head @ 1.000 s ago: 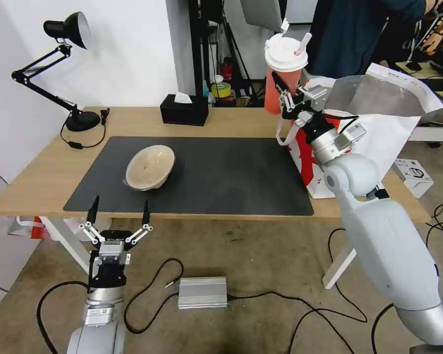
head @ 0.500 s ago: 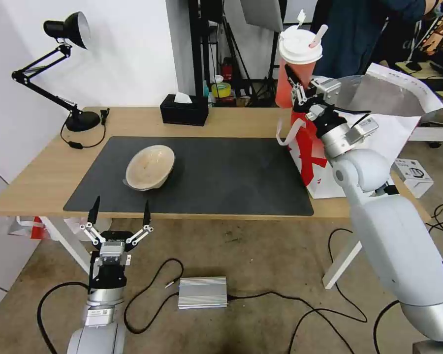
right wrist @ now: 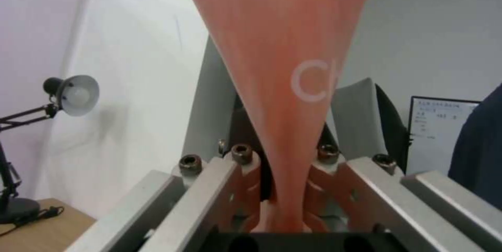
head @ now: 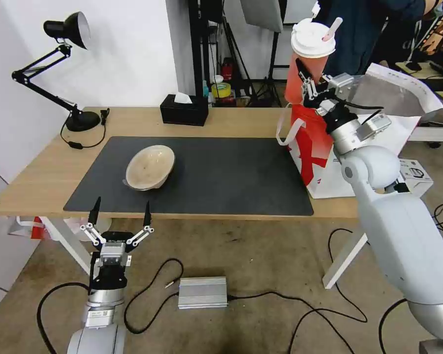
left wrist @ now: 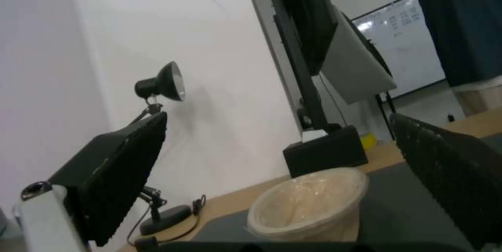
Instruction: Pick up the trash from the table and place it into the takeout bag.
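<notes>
Above the bag (head: 325, 147), at the table's (head: 39, 182) right end, the right gripper (head: 307, 83) holds the cup (head: 307, 66) aloft, fingers pinching its lower body. Cup upright, tilted slightly; white lid (head: 312, 38) on top with a straw (head: 331, 28) standing out of it. In the right wrist view the cup's (right wrist: 282, 67) red wall tapers down between the metal finger links, pressed on both sides; part of a white letter mark shows on it.

Bag: white and red, standing upright on the table just beyond the mat's (head: 221, 177) right edge, its mouth open and the silver lining (head: 374, 91) visible; one white strap handle (head: 286, 132) hangs over the side facing the mat. Cup clear of the bag's rim, over its near-left corner.

Bowl (head: 150, 167): beige, translucent, lying on the mat left of centre, its opening facing up. In the left wrist view the bowl (left wrist: 308, 205) sits between and beyond the two black fingers (left wrist: 120, 177).

Left gripper (head: 119, 214): below the table's front edge, over the floor, fingers spread wide and pointing up, holding nothing.

Also on the table: lamp (head: 66, 29) at the far left corner, tissue box (head: 183, 110) at the back edge. Small white box (head: 413, 174) beside the bag, to its right.
</notes>
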### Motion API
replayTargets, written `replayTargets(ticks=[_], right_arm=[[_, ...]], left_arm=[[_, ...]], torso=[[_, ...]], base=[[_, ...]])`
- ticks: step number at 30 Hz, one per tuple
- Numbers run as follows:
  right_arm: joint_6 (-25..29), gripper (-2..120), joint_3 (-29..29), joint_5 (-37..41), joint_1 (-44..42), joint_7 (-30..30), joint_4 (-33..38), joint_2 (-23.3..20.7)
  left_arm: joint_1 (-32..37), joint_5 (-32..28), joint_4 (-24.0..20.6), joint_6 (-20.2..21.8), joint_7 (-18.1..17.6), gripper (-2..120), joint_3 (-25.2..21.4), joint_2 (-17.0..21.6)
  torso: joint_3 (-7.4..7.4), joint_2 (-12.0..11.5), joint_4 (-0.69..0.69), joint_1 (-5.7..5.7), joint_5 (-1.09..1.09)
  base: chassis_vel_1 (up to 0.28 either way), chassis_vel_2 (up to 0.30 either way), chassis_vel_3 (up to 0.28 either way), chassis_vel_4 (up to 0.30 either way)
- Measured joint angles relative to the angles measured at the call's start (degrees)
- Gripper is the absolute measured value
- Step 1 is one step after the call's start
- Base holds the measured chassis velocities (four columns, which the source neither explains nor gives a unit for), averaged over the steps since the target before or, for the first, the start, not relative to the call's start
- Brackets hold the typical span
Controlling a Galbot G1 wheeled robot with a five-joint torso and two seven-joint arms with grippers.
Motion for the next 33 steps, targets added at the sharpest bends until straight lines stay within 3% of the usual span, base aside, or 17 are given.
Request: replayTargets(ticks=[33], right_arm=[[-5.31, 5, 1.67, -4.26, 0.49, 7.54, -0.61, -1.02]], left_arm=[[0.21, -0.25, -0.16, -0.14, -0.17, 100, -0.22, 0.0]], torso=[[0.0, 0.0, 0.0, 0.02, 0.0]], base=[[0.0, 0.0, 0.0, 0.0]])
